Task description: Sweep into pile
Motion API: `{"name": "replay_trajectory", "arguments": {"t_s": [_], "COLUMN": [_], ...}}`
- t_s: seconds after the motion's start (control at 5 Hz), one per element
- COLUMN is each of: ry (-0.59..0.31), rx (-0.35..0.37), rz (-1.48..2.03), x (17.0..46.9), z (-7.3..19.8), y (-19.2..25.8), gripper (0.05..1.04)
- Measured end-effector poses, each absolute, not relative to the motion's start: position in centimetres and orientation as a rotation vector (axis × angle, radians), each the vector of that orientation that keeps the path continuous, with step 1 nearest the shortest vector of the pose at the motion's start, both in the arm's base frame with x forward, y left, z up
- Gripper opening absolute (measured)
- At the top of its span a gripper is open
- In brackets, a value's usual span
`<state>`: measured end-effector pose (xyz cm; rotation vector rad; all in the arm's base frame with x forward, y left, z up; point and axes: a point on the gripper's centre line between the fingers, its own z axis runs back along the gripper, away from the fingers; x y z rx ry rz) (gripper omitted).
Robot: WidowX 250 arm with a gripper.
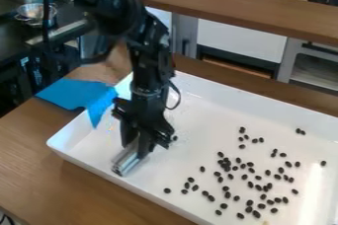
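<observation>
Open tray floor runs between the hand (137,148) and the scattered beans (251,184), and along the far wall of the tray (257,101) as far as a pair of beans towards the right. Near the front wall, stray beans narrow that lane. The arm (148,66) blocks the left part from above, the silvery tool (127,162) low down; a blue cloth (76,94) drapes over the left wall. Raised walls bar low sideways passes.

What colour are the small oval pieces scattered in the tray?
The pieces are black, clearest in the camera view.
</observation>
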<state>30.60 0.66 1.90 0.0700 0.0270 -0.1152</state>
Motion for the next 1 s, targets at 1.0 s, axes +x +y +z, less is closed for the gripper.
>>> {"name": "replay_trajectory", "arguments": {"t_s": [1.0], "ry": [0.063], "rx": [-0.023], "rz": [-0.142], "x": [29.0], "z": [2.0], "y": [-10.6], "gripper": [0.372]}}
